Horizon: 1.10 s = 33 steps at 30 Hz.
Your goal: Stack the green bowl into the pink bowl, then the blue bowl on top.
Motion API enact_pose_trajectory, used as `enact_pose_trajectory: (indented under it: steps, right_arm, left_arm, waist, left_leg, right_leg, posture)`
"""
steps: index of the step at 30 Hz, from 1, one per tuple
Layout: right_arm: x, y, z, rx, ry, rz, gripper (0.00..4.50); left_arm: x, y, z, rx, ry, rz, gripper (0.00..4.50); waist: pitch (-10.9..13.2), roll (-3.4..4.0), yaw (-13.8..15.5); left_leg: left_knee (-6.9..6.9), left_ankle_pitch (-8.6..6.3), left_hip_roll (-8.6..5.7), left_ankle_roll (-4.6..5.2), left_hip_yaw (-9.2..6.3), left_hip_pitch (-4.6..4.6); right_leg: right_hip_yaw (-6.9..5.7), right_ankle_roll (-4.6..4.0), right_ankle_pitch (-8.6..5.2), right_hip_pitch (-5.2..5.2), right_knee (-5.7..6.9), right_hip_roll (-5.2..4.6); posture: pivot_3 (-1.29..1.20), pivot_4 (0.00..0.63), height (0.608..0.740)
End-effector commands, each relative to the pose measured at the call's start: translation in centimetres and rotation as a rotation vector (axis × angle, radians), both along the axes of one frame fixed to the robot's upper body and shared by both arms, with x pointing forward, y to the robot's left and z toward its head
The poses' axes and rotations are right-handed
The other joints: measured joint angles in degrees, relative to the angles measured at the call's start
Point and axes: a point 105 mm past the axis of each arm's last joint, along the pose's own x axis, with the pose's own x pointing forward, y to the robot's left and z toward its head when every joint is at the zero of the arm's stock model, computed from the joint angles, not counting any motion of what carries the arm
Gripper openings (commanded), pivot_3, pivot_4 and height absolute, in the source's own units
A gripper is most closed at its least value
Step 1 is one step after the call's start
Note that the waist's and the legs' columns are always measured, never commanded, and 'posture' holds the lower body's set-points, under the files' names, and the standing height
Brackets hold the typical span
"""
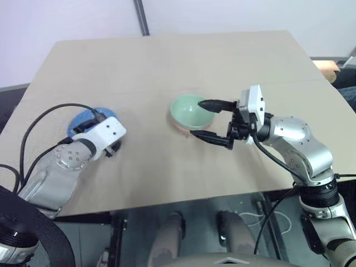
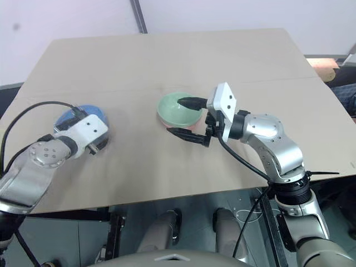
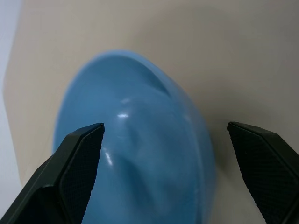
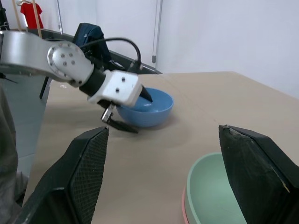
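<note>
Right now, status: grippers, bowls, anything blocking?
Left gripper open, straddling blue bowl rim. Right gripper open, empty, by green bowl nested in pink bowl. Nothing blocking.

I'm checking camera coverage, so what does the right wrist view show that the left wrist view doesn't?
Right wrist view alone: the green bowl nested in the pink bowl, the left gripper seen from outside, straddling the blue bowl's rim, and the right gripper open above the stack. Left wrist view alone: a close look at the blue bowl between the left gripper's open fingers. Both: the blue bowl and the table.
</note>
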Motion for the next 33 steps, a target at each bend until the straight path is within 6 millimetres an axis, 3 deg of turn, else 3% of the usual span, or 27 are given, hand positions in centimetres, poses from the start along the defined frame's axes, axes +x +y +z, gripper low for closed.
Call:
enact_pose_trajectory:
  steps: [1,3,8,10,13,18,21,25,29,33]
  right_arm:
    - [-0.4,0.0,1.1,0.023,-0.065,-0.009,4.17]
    - [-0.2,-0.1,1.0,0.017,-0.069,-0.023,4.17]
    - [0.1,-0.3,0.8,0.012,-0.071,-0.068,4.17]
    - [0.2,-0.5,0.7,0.000,-0.079,-0.087,4.17]
    - [0.7,-1.3,0.7,-0.007,-0.082,-0.149,4.17]
    - [1.4,-3.0,1.0,-0.017,-0.103,-0.248,4.17]
    - [1.2,-4.1,1.0,-0.026,-0.108,-0.301,4.17]
    - [0.9,-6.4,0.3,-0.049,-0.096,-0.407,4.17]
    - [0.1,-9.3,-0.4,-0.086,-0.080,-0.542,4.17]
    - [-2.1,-12.8,-1.5,-0.135,-0.039,-0.674,4.17]
  left_arm:
    - [0.5,0.1,0.6,0.045,-0.005,-0.009,3.10]
    - [0.9,-0.5,0.9,0.035,-0.014,-0.035,2.03]
    - [1.3,-1.3,1.4,-0.020,-0.024,-0.068,0.05]
    - [1.3,-2.1,1.4,-0.086,0.011,-0.109,0.05]
    - [2.0,-4.2,3.7,-0.138,-0.053,-0.242,0.05]
    - [3.6,-11.3,10.0,-0.216,-0.189,-0.628,0.05]
    - [3.2,-15.0,11.9,-0.175,-0.189,-0.855,0.05]
    - [2.5,-18.0,12.2,-0.126,-0.108,-1.070,0.05]
    - [2.7,-18.8,10.9,-0.065,-0.005,-1.176,0.05]
    - [3.7,-19.0,9.8,-0.013,0.056,-1.201,0.05]
  waist:
    - [0.00,0.00,0.00]
    - [0.00,-0.01,0.01]
    - [0.00,-0.01,0.04]
    - [0.00,-0.02,0.03]
    - [0.01,-0.03,0.16]
    - [0.04,-0.16,1.68]
    - [0.03,-0.15,1.53]
    - [0.04,-0.15,1.42]
    - [0.04,-0.14,1.14]
    - [0.05,-0.15,1.53]
  left_leg:
    - [0.01,0.00,0.00,0.00,0.00,0.00]
    - [0.01,0.00,0.00,0.00,0.00,0.01]
    - [0.02,0.00,0.01,0.00,0.00,0.01]
    - [0.02,0.00,0.00,0.00,0.02,0.02]
    - [0.02,0.00,0.01,0.00,0.02,0.03]
    - [0.22,0.01,-0.03,-0.01,-0.05,-0.05]
    - [0.30,0.01,-0.12,-0.01,0.00,-0.06]
    - [0.27,0.00,-0.14,0.01,0.07,-0.04]
    - [0.29,0.01,-0.10,0.02,0.13,0.02]
    - [0.41,0.01,-0.10,0.03,0.09,0.01]
  right_leg:
    - [0.00,0.02,-0.01,0.00,0.00,0.00]
    - [0.00,0.14,-0.08,0.00,0.01,0.00]
    - [0.01,0.09,-0.05,0.00,0.03,-0.01]
    - [0.03,0.02,-0.01,0.00,0.04,-0.01]
    - [0.03,0.03,-0.02,-0.01,0.06,-0.01]
    - [-0.07,0.04,-0.01,0.04,0.09,-0.02]
    - [0.00,-0.01,0.03,0.11,0.06,-0.10]
    - [0.05,-0.01,0.03,0.12,0.04,-0.10]
    - [0.10,0.02,0.01,0.11,0.13,-0.07]
    - [0.08,0.20,-0.11,0.13,0.24,-0.06]
  posture:
    - [0.00,0.150,0.740]
    - [0.00,0.150,0.740]
    - [0.00,0.150,0.740]
    - [0.00,0.150,0.740]
    - [0.00,0.150,0.740]
    - [0.00,0.150,0.740]
    - [0.00,0.150,0.740]
    - [0.00,0.150,0.740]
    - [0.00,0.150,0.740]
    - [0.00,0.150,0.740]
